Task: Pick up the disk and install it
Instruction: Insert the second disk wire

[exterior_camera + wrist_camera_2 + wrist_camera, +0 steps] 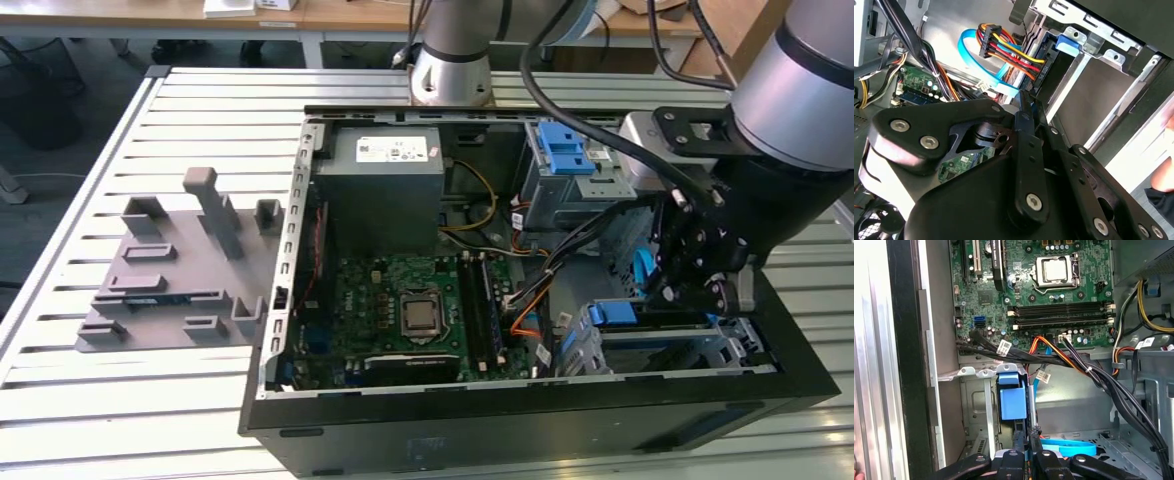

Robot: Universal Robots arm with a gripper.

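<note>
— Where is the disk (1012, 402) seen?

— Inside the case (534, 415), in the metal cage (974, 405) at the case's corner on the exterior view's right. It is stood on edge there, and its blue carrier is what is mostly shown in the first wrist view.

— And the end effector (1029, 432)?

— It is lowered into the case, just beside the disk. Its fingers (1026, 107) are seen pressed together in both wrist views, and nothing is seen held between them. Whether the disk is touched cannot be told.

— What else is found in the case?

— The motherboard (400, 300) is laid across the case's middle. Black and orange cables (1064, 357) are run between it and the cage, and a light-blue flat cable (1069, 446) is curled near the fingers.

— And outside the case?

— The case is set on a slatted table (134, 400). A grey fixture (174, 270) is placed beside the case, on the exterior view's left.
</note>
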